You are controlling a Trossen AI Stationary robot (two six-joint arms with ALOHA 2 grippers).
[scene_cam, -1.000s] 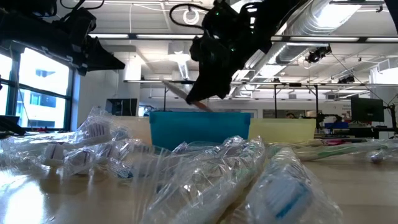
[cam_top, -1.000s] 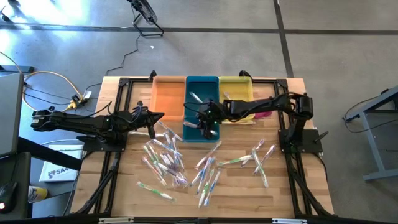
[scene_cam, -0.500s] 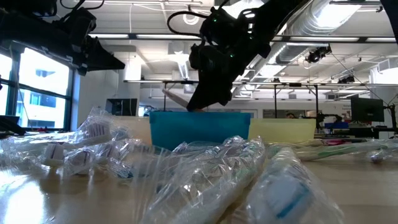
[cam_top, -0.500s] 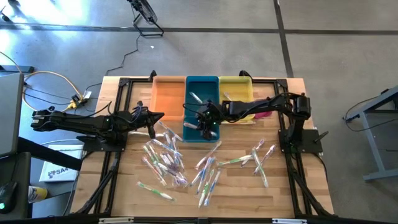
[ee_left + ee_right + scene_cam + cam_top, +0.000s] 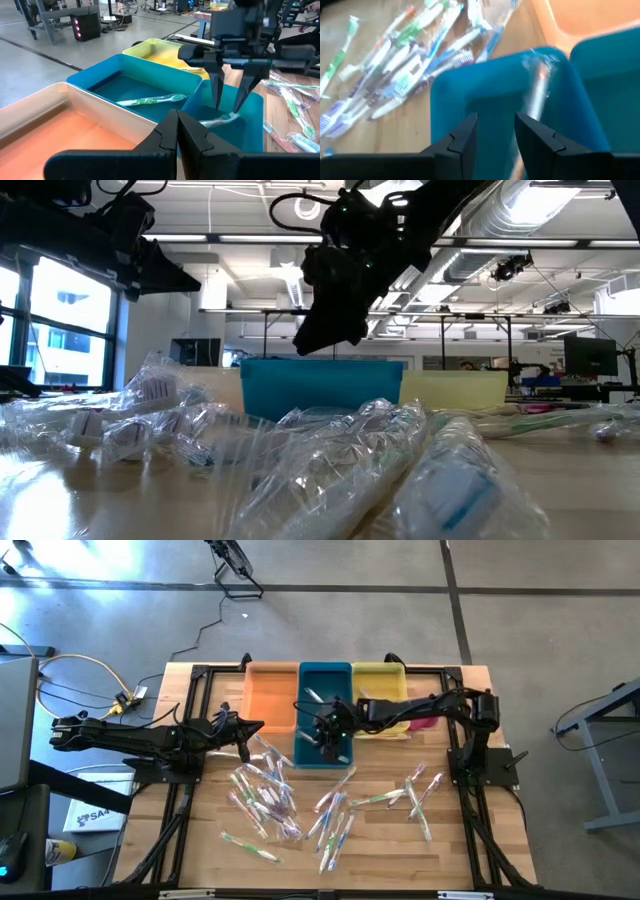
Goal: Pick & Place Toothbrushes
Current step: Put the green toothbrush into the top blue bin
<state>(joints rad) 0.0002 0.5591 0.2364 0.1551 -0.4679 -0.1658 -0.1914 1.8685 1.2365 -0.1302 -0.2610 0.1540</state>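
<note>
Two dark, slender jointed arms, each ending in tapered black jaws

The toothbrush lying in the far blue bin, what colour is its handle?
Green and white; the toothbrush shows best in the left wrist view.

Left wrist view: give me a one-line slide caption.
Right end effector, fingers apart, poised over a wrapped toothbrush lying in the near teal bin; another toothbrush lies in the far teal bin.

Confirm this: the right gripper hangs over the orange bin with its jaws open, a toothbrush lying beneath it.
Wrong bin. The right gripper hangs over the teal bin, not the orange one. The left wrist view shows its jaws open, with a toothbrush lying in that bin beneath them.
</note>
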